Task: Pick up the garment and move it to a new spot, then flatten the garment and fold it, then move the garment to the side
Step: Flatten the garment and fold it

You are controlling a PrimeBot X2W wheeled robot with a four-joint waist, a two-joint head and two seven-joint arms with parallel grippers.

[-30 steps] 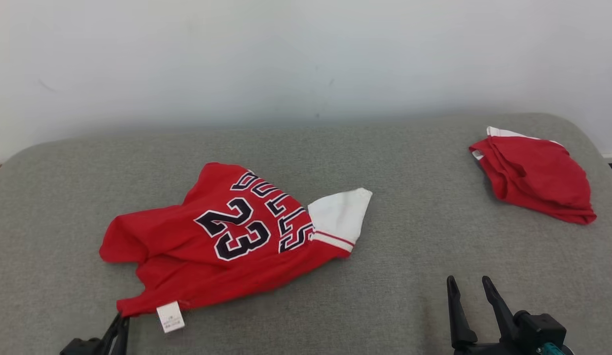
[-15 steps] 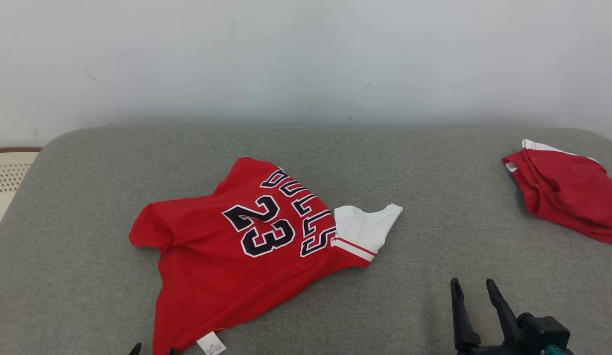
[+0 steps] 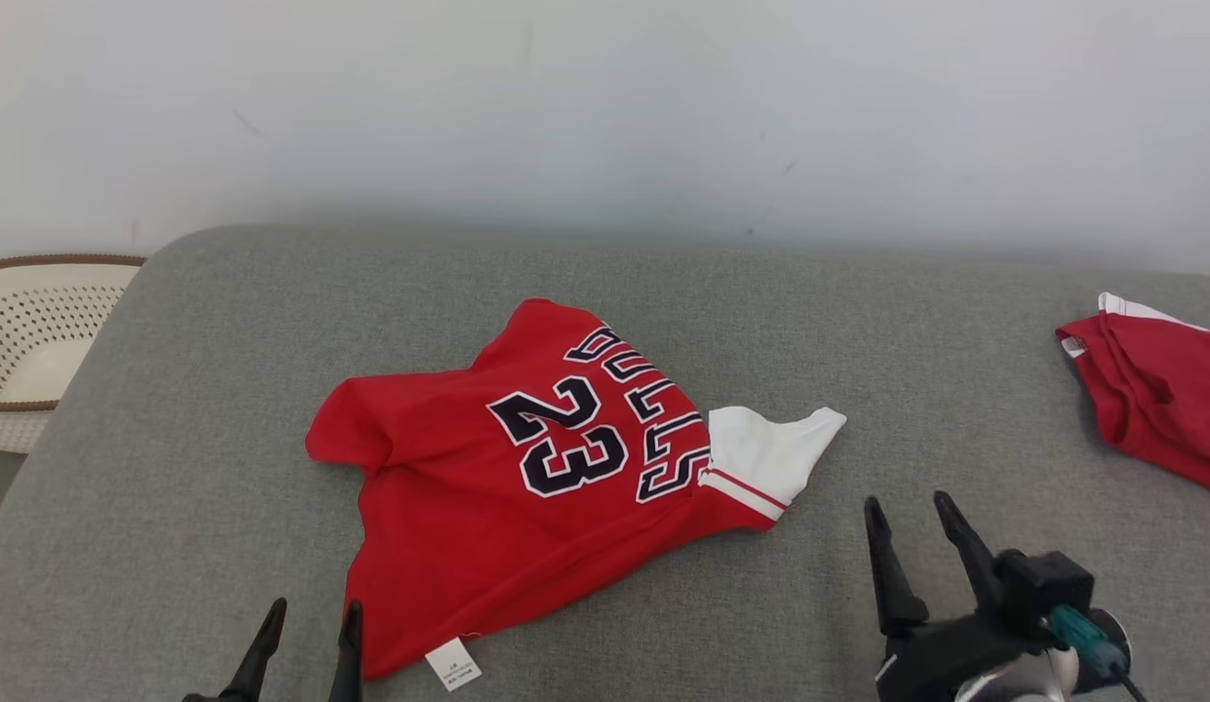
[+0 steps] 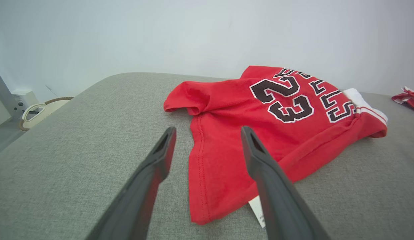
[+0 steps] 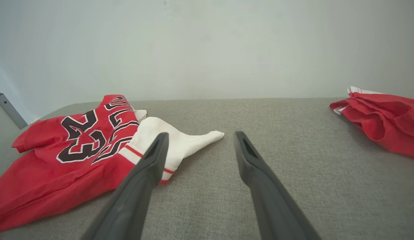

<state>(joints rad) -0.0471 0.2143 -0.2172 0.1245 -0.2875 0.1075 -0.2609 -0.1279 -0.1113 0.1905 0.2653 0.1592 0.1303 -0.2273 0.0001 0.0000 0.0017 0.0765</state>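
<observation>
Both empty, spread wide: left tool (image 3: 315,604) beside jersey (image 3: 526,468), right tool (image 3: 906,499) apart

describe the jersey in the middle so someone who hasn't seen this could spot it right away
Start at the wide grey cushioned surface against the pale wall. Near its middle lies a red jersey, spread out loosely, with a white sleeve pointing right. Unlike the bunched red garment at the far right edge, it shows a big dark 23 and lettering.

Red jersey (image 3: 487,487) — black-and-white "23", white sleeve (image 3: 770,453) — on grey cushion (image 3: 175,487).
</observation>
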